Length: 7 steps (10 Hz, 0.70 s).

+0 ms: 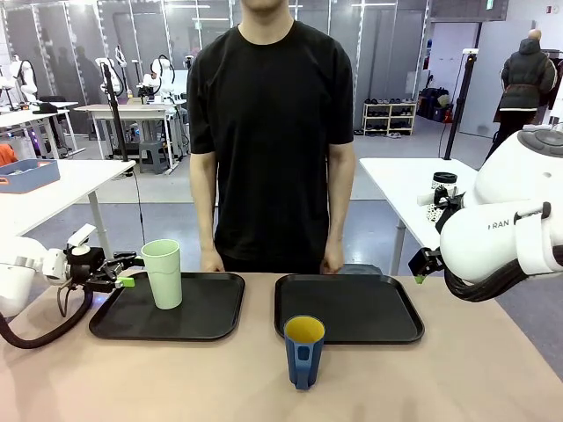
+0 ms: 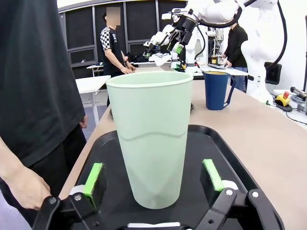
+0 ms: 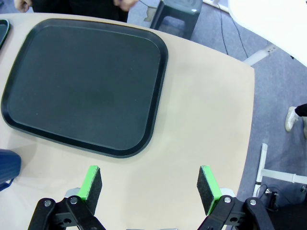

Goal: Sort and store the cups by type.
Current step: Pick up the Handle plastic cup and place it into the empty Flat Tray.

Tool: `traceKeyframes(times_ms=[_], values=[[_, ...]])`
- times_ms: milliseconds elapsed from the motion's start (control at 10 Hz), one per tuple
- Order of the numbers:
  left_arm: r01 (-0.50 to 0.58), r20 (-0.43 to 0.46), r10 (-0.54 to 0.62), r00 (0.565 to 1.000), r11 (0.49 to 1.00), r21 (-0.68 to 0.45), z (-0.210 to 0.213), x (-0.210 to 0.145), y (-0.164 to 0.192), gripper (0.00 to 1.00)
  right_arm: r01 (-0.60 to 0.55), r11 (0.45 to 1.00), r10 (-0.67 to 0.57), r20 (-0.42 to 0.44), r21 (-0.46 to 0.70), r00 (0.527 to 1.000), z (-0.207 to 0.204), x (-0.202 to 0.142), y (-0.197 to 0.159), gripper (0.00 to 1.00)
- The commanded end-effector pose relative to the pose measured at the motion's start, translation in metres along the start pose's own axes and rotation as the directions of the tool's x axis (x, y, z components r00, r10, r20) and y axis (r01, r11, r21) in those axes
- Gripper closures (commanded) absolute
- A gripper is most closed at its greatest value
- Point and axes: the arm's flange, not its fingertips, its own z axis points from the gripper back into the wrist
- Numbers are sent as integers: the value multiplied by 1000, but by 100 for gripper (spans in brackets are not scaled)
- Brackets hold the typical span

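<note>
Seems done with the green cup point(image 1: 162, 273), upright on the left tray point(image 1: 211, 318), beside the wide-open, empty left pincer point(image 1: 127, 280). Right pincer point(image 3: 149, 184) wide open too. Next, likely: grab the blue cup point(image 1: 303, 352) off the counter point(image 1: 493, 374), for the right tray point(image 1: 369, 309).

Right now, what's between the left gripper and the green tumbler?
Nothing but bare black tray: in the left wrist view the green tumbler stands between the left gripper's open fingers, a gap on each side.
</note>
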Motion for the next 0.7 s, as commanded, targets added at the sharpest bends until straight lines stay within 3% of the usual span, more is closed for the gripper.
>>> traceKeyframes(times_ms=[0,300,500,600], values=[[-37,29,37,999,999,-2,16,19,-13,0,1,1000,-1,-1,1,1000,-1,-2,0,0],[-62,-12,62,998,998,16,38,61,-69,0,1,1000,-1,-1,1,1000,-1,-2,0,0],[-76,-145,97,985,987,142,36,93,-102,0,1,1000,-1,-1,1,1000,-1,-2,0,0],[-31,-223,64,973,988,148,36,113,-116,0,1,1000,-1,-1,1,1000,-1,-2,0,0]])
